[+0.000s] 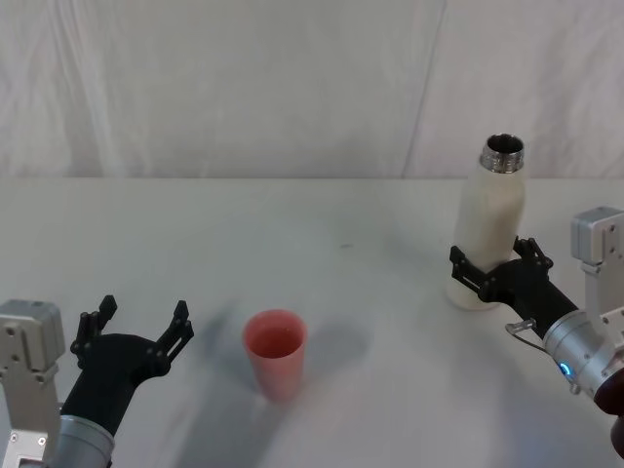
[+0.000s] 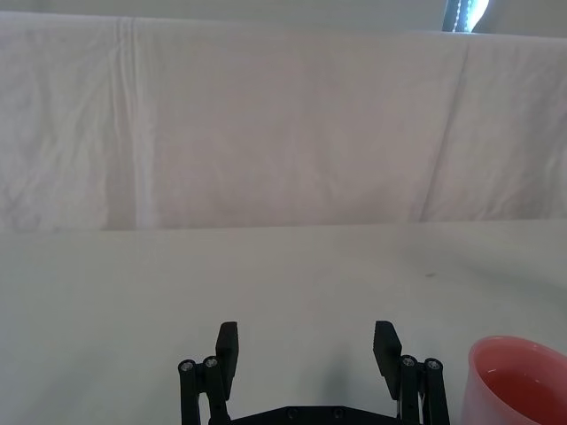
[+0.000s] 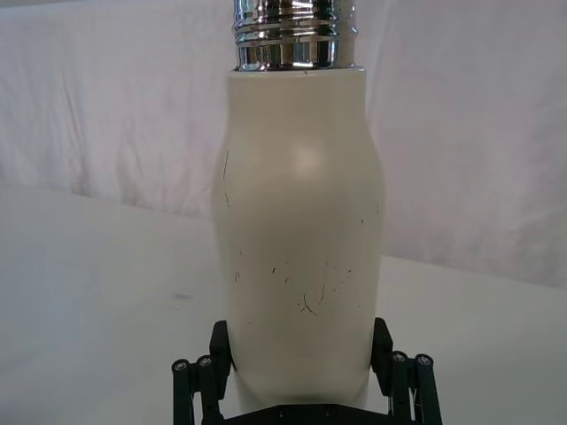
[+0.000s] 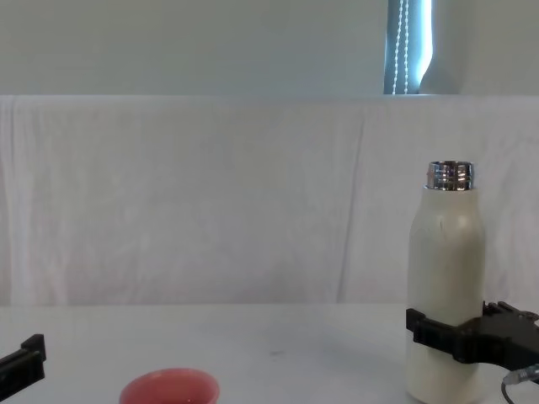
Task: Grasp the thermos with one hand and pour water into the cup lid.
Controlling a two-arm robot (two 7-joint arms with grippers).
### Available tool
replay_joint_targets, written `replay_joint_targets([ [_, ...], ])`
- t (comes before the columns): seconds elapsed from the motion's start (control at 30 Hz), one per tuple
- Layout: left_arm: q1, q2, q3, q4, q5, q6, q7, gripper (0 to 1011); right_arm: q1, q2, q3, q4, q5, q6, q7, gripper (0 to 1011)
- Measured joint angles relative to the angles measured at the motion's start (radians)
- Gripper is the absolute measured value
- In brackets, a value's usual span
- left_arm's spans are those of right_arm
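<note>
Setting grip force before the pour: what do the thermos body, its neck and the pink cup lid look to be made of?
Thermos body: cream matte coating, likely painted metal, with fine dark scuffs. Neck: polished chrome-like metal, mirror reflections on the threads. Cup lid: smooth pink, probably plastic. The right hand brackets the thermos base.

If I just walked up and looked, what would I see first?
Probably the tall white thermos standing upright on the right of the table, its shiny open neck on top. The right gripper has its black fingers on either side of the thermos, low down. Next comes the little pink cup lid near the middle, with the left gripper open beside it, holding nothing.
</note>
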Motion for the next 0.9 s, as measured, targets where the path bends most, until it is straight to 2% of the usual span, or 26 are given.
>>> replay_joint_targets([
  [0.9, 0.0, 0.0, 0.0, 0.0, 0.0, 0.0, 0.0, 1001, 0.002, -0.015, 0.015, 0.019, -0.006, -0.004, 0.003, 951],
])
